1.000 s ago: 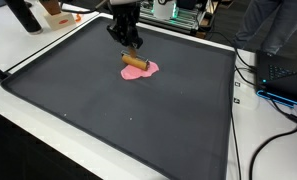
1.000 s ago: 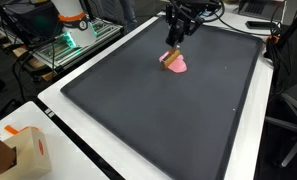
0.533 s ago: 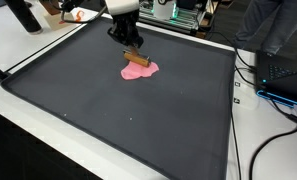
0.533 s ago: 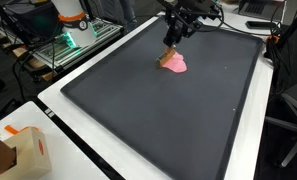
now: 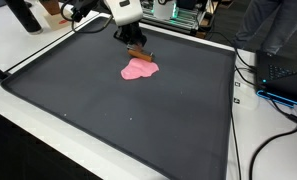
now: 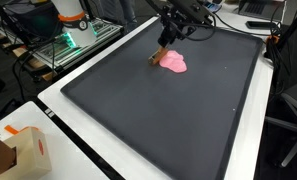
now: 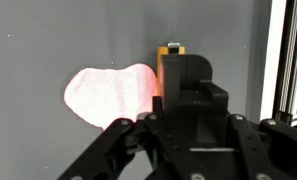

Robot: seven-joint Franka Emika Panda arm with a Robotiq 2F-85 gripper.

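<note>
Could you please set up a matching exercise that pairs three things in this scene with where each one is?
Things:
1. pink dough
2. wooden cylinder
3. cardboard box

Places:
A. clamped in the claw
B. lying flat on the black mat
C. on the white table, off the mat

Pairs: 1-B, 2-A, 3-C

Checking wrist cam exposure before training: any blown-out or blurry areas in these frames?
Wrist view: pink blob looks overexposed, soft-edged; gripper is a dark, blurred mass beside the wooden cylinder. Both exterior views: even light, black mat without glare.
</note>
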